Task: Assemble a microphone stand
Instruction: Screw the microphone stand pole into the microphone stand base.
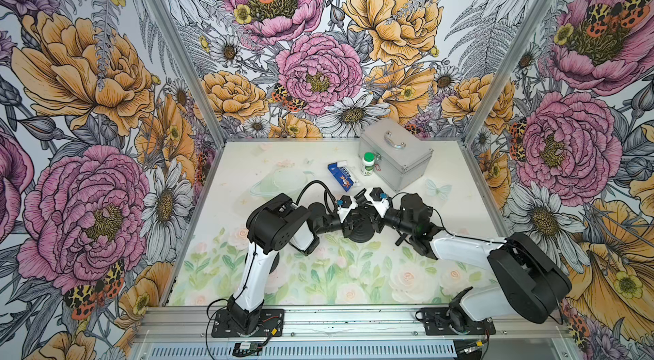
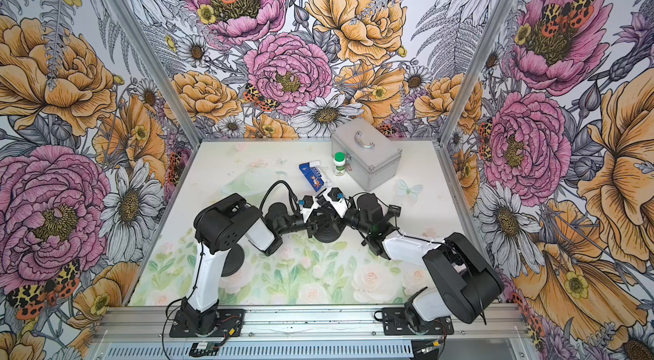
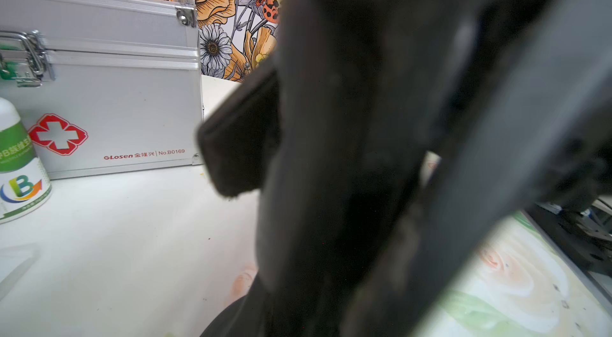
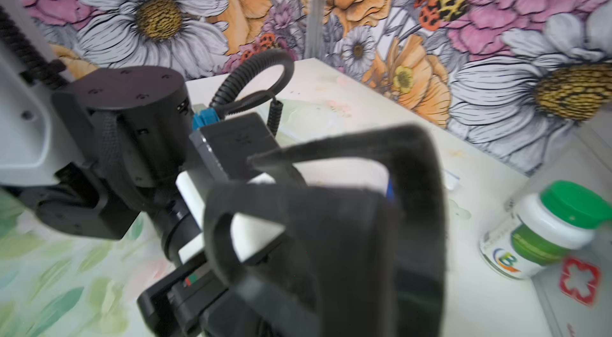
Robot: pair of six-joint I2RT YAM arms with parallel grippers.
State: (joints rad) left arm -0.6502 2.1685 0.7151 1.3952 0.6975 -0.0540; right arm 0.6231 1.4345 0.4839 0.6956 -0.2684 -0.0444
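The stand's black round base [image 1: 361, 235] [image 2: 327, 234] lies on the mat in the middle of the table in both top views. Both arms reach in over it from either side and their heads meet above it. My left gripper [image 1: 353, 216] [image 2: 314, 216] is partly open. My right gripper [image 1: 368, 214] [image 2: 328, 213] faces it closely, with its fingers [image 4: 298, 219] slightly apart. In the left wrist view a blurred dark upright part [image 3: 331, 153] fills the middle, above the base's rim [image 3: 228, 322]. What lies between the jaws is hidden.
A silver first-aid case [image 1: 396, 154] stands at the back right. A green-capped white bottle [image 1: 368, 163] and a blue carton [image 1: 341, 177] sit just in front of it, close behind the grippers. Aluminium posts frame the table, and a rail runs along the front edge.
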